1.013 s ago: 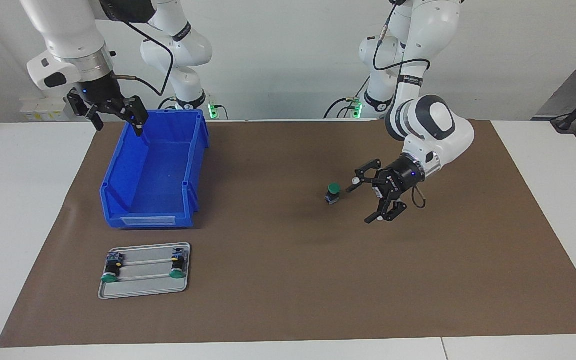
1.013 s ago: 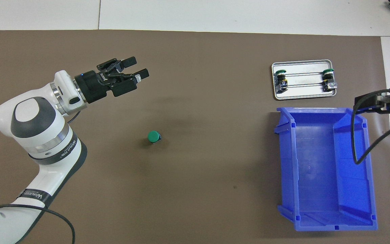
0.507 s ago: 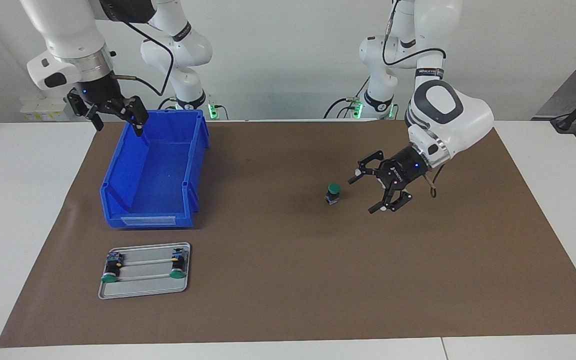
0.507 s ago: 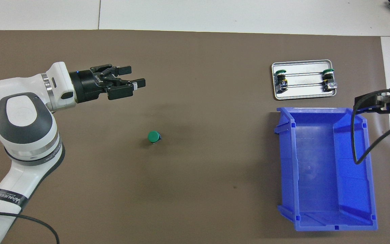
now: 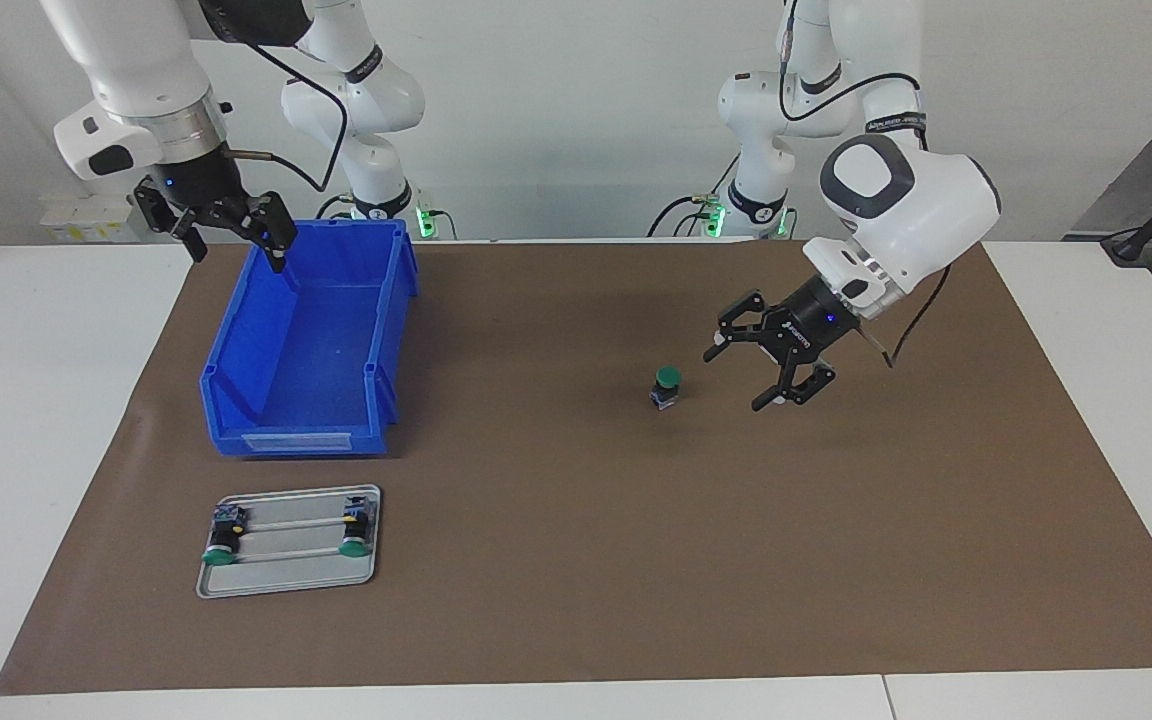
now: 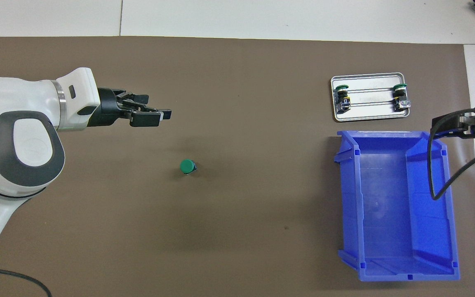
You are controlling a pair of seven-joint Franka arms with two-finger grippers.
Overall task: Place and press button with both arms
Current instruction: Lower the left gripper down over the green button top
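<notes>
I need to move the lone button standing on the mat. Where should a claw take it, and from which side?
Probably by the stubby black body under the green cap, coming in low from the side. The button stands upright and alone on the brown mat, so its sides are free. The cap is flat and overhangs, a poor hold from above. The left claw, open, hangs beside it.

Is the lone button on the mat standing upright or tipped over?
Upright: the button stands on its dark body, green cap on top, showing round in the overhead view.

Robotics lab, 2 white arms, brown mat, blue bin
</notes>
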